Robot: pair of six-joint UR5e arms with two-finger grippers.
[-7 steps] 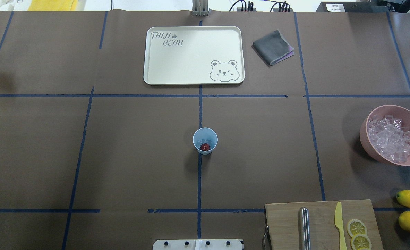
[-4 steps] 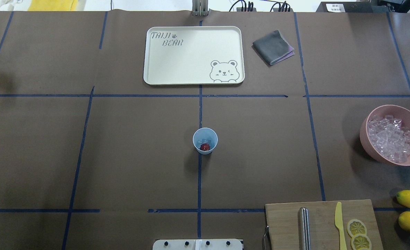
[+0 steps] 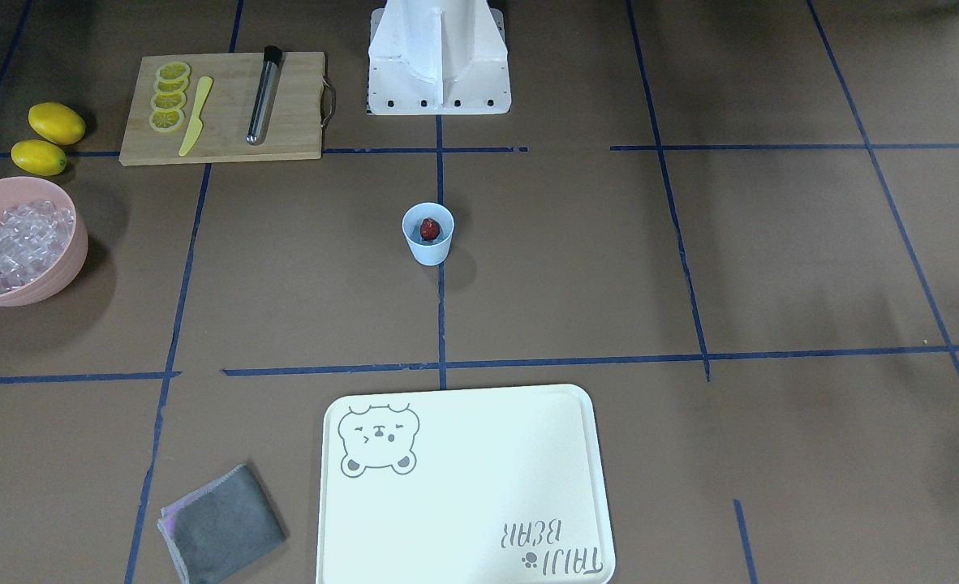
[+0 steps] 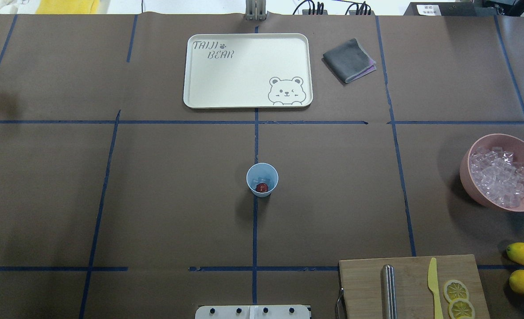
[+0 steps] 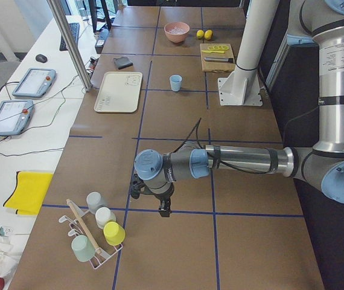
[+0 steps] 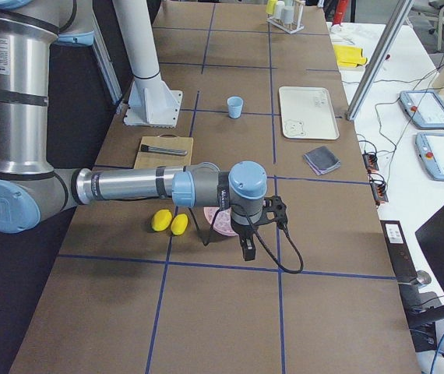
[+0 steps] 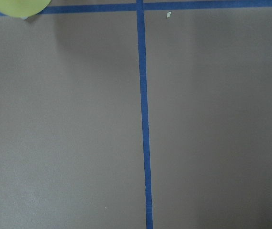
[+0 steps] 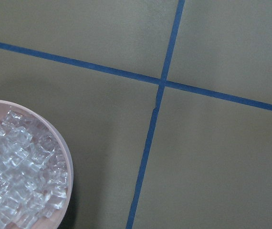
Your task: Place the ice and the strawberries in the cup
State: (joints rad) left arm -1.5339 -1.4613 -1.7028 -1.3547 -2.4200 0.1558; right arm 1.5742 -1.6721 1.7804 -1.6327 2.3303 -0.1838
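The right gripper (image 6: 247, 251) hangs pointing down over bare table at the robot's right end. It shows only in the side view, so I cannot tell whether its jaws are apart or together. Nothing can be seen hanging from it. Its wrist camera looks down on a crossing of blue tape, with the pink bowl (image 4: 468, 184) at the lower left corner of that view, so the gripper is just beside the bowl and not over it.

The left gripper (image 5: 164, 211) hangs the same way at the opposite end, near a rack of cups (image 5: 96, 232). Its jaws cannot be read either.

The bowl is heaped with ice (image 4: 499, 177). From there the cup (image 4: 262, 179) lies well apart, toward the table's middle, upright on the centre tape line in front of the robot's base. It is well apart from both grippers. The right arm is the one beside the ice supply, so any further scoop would likely fall to it, travelling inward along the table to the cup.

The strawberry (image 3: 429, 229) is already inside the cup, resting high enough to show clearly from the front. In the overhead view, pale glassy shapes beside it look like cubes, though at this size I cannot be sure. If they are ice, the task looks finished or nearly so.
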